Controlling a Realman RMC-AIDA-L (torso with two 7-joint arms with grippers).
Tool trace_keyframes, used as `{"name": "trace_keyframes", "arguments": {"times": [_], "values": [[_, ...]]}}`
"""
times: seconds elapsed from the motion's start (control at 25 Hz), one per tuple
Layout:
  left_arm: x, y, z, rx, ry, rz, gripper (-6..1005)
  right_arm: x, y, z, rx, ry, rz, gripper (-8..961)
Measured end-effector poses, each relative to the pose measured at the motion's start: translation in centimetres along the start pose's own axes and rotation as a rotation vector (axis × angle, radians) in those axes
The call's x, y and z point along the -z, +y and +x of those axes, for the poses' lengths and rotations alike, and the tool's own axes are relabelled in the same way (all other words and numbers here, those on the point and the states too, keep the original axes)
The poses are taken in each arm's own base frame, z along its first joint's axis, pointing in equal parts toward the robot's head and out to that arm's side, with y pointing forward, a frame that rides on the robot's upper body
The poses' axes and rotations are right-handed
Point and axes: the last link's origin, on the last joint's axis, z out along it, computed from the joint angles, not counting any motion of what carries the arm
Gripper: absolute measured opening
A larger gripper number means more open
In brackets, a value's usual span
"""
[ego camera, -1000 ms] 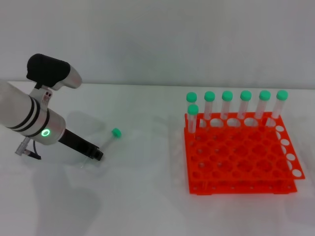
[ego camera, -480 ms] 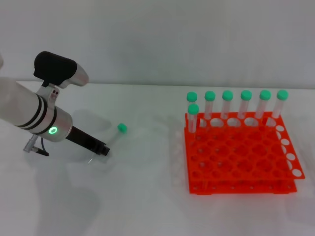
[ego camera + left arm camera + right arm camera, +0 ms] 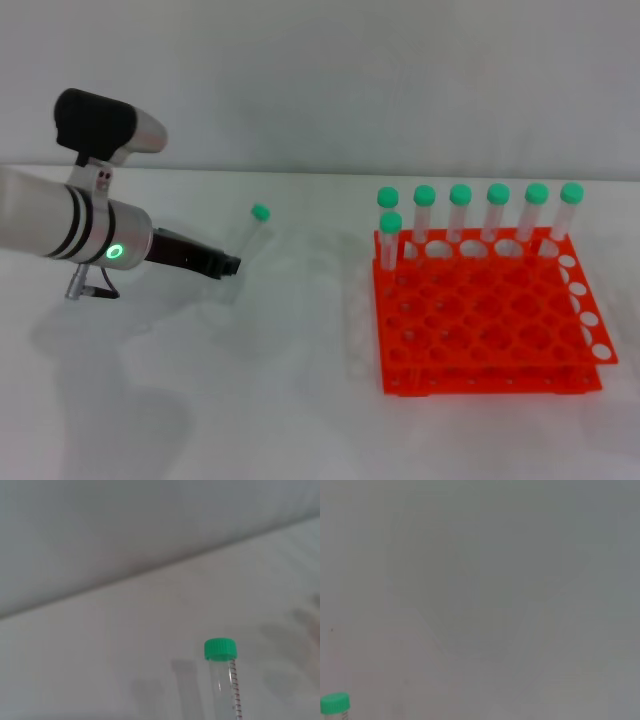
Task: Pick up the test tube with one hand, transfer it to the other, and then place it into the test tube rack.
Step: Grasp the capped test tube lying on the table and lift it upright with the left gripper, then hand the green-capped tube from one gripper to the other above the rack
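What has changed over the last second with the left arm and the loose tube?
The left gripper has lifted the test tube off the table. The tube lay nearly flat earlier; now its green cap points up, higher and nearer the test tube rack. The arm has swung toward the middle. The rack and its seven tubes have not moved.
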Motion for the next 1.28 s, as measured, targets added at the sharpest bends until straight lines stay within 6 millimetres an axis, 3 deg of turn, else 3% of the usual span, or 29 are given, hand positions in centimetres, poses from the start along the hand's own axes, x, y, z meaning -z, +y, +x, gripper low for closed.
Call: {"name": "trace_keyframes", "arguments": {"times": [0.32,0.56,0.84,0.96,1.08,1.28], "values": [[0.5,-0.8,-0.9,0.075,0.311,-0.014,202,0.0,0.0,0.0,0.0,0.0,0.0,869],[1.1,0.1,-3.0,0.062,0.587,-0.041,203,0.0,0.0,0.0,0.0,0.0,0.0,869],[2.4,2.5,-5.9,0.058,0.95,0.015,204,0.1,0.1,0.1,-0.004,0.003,-0.005,869],[2.3,3.5,-6.6,0.083,1.001,0.026,205,0.2,0.2,0.0,-0.007,-0.005,-0.011,869],[1.9,6.6,-7.5,0.039,1.059,0.009,206,0.3,0.5,-0.3,-0.016,-0.03,-0.03,868],[1.2,10.0,-7.9,-0.073,1.068,-0.028,207,0.8,2.5,-1.1,-0.054,-0.089,-0.154,868]]}}
